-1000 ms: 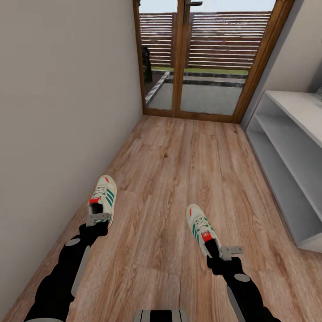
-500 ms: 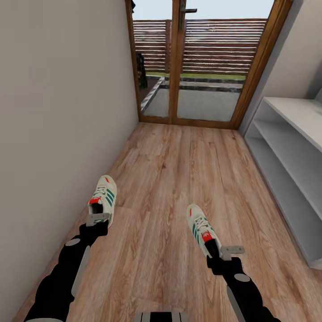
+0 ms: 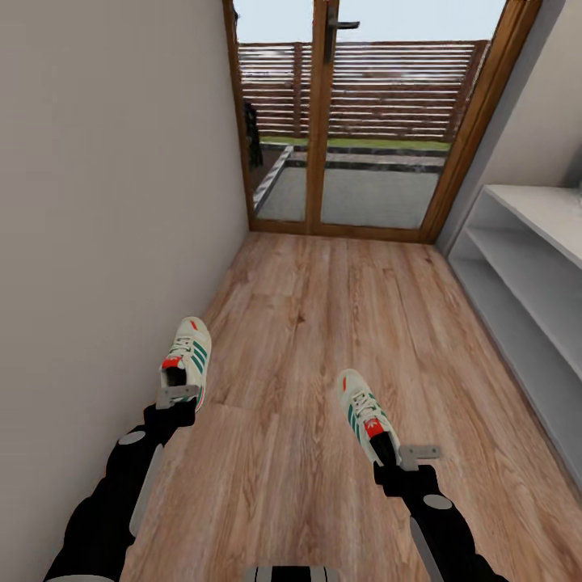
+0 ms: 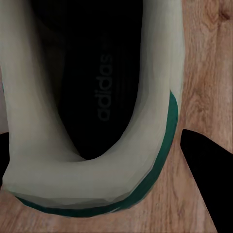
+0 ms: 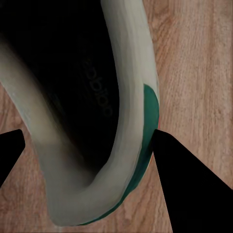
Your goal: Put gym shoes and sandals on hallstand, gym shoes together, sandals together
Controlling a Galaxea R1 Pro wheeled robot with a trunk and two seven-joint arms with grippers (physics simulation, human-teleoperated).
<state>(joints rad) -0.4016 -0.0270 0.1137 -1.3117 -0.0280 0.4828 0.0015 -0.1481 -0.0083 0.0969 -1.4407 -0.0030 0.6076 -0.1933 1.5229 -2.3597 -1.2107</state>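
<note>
left gym shoe (image 4: 145, 121): toe cut off by the left wrist view's upper edge
right gym shoe (image 5: 128, 121): front cut off at the upper edge of the right wrist view
hallstand (image 3: 525, 267): runs off the head view's right edge
left gripper (image 3: 178, 398): fingers on either side of the heel

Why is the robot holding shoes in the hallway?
It's tidying up. The left gripper holds one gym shoe by its heel, and the right gripper holds the other gym shoe the same way, jaws clamped on each heel rim. The robot is in the corridor facing the glass door, with the pale grey hallstand along the right wall. Neither shoe is on the rack yet.
</note>
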